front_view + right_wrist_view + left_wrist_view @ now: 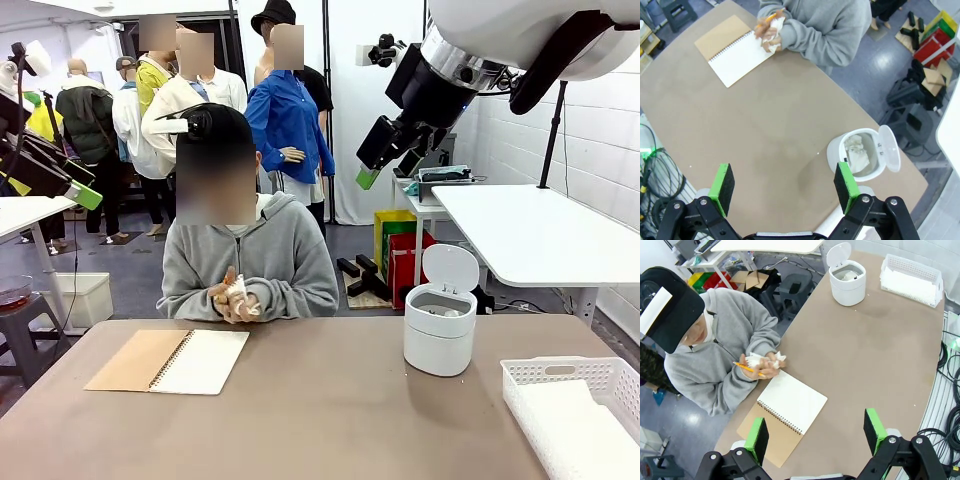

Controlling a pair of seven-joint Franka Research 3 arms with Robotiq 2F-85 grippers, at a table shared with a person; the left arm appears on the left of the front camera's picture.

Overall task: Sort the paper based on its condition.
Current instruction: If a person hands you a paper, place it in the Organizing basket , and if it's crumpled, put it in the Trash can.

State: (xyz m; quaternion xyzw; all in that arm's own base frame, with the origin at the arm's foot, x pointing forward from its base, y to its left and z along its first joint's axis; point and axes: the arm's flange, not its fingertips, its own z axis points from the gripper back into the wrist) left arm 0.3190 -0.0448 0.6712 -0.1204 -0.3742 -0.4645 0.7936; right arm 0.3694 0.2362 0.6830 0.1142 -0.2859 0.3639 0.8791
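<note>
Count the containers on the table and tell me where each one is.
2. The white bin, lid open, stands right of centre; the white lattice basket sits at the robot's near right corner.

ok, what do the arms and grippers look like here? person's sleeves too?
On the right arm: glossy white shell, thick black cable curving over it, black wrist end. Both left gripper and right gripper: black angular linkages, two fingers each, bright green pads. Person's sleeves: grey hoodie.
</note>
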